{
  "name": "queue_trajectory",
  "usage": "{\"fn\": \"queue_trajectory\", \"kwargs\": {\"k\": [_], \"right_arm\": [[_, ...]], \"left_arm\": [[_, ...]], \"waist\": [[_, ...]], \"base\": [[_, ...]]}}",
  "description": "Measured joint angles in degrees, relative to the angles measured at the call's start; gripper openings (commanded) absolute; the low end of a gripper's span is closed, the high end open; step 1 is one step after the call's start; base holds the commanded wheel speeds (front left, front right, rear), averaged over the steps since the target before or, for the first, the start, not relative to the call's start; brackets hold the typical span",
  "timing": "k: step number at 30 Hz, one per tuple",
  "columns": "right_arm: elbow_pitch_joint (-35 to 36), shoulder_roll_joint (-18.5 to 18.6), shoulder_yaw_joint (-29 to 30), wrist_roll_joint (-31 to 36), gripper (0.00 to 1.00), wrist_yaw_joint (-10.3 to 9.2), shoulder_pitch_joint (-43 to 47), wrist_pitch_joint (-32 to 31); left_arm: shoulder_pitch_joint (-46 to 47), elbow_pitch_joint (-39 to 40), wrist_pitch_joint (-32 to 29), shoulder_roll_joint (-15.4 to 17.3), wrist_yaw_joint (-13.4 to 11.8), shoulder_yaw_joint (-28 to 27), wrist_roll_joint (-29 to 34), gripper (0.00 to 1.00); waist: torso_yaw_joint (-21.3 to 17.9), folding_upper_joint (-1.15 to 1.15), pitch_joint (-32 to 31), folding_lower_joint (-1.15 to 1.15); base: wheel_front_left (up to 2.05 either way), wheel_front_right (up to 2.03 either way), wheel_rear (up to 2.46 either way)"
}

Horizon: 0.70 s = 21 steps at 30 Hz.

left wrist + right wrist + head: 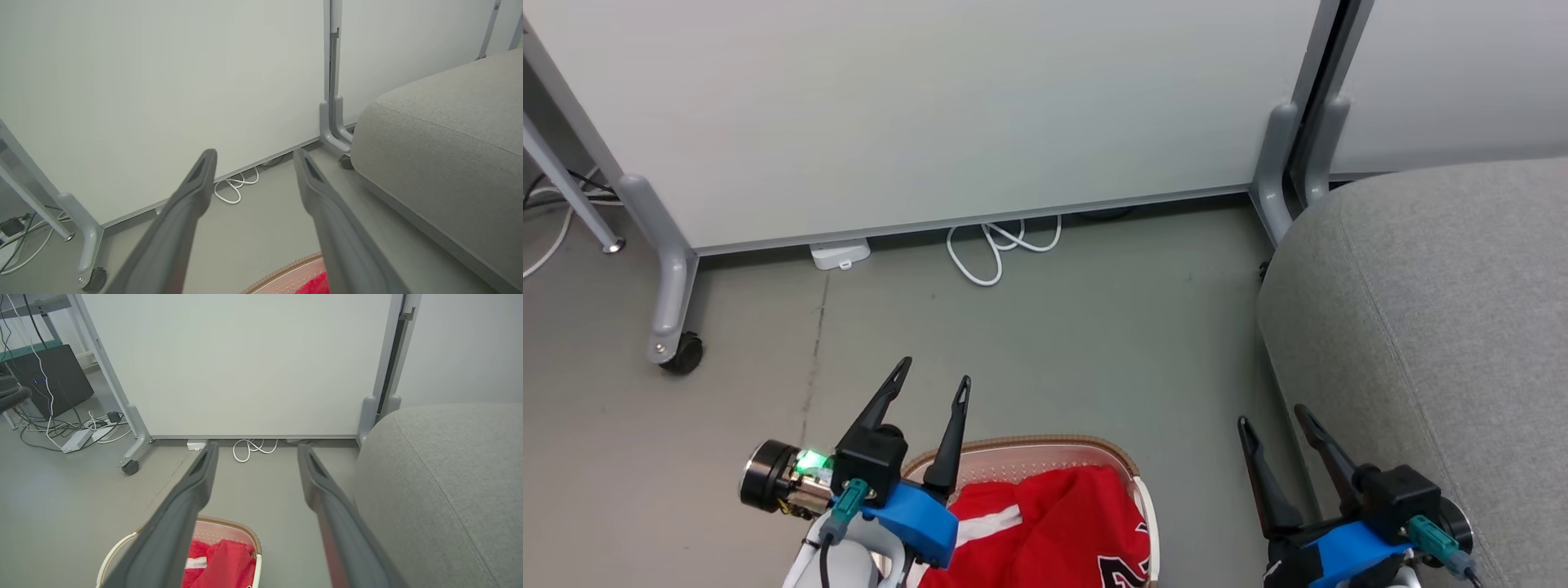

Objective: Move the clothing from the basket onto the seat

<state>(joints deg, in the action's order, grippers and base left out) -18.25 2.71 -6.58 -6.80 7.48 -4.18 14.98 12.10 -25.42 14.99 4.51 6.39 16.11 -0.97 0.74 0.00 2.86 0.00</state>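
Head view has the soft bright red clothing [1054,523], with a white stripe and black lettering, heaped inside the cream-white perforated plastic basket [1029,445] with a brown woven-look rim. It stands on the grey floor [1094,327], apart from the large grey fabric-upholstered seat [1437,327] at the right. The left gripper [935,371] hovers over the basket's left side, its dark fingers spread with nothing between them, while the right gripper [1271,415], likewise spread and empty, sits between basket and seat, just beside the seat's edge.
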Motion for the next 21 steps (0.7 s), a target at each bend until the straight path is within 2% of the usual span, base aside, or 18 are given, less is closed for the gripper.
{"fn": "queue_trajectory", "kwargs": {"k": [6,15,16,17,21], "right_arm": [[0.3,0.0,0.1,-0.2,1.0,0.0,-1.5,0.0],[1.3,0.1,0.3,-0.5,1.0,0.0,-5.6,0.0],[1.3,0.1,0.3,-0.5,1.0,0.0,-5.6,0.0],[1.5,0.0,0.1,-0.8,1.0,0.0,-6.5,0.1],[1.9,0.0,-0.4,-1.2,1.0,0.0,-8.3,0.1]], "left_arm": [[4.1,-5.1,0.0,1.3,0.7,3.8,0.5,1.0],[13.7,-16.2,0.0,4.4,1.0,16.5,-0.4,1.0],[13.7,-16.2,0.0,4.4,1.0,16.5,-0.4,1.0],[15.6,-18.5,0.0,5.0,1.0,19.5,-1.1,1.0],[18.7,-23.5,0.0,6.2,1.0,25.8,-2.3,1.0]], "waist": [[-1.2,0.0,2.6,0.0],[-4.0,0.0,10.6,0.0],[-4.0,0.0,10.6,0.0],[-4.5,0.0,12.3,0.0],[-5.7,0.0,15.7,0.0]], "base": [[0.0,0.0,0.0],[0.0,0.0,0.0],[0.0,0.0,0.0],[0.0,0.0,0.0],[0.0,0.0,0.0]]}}
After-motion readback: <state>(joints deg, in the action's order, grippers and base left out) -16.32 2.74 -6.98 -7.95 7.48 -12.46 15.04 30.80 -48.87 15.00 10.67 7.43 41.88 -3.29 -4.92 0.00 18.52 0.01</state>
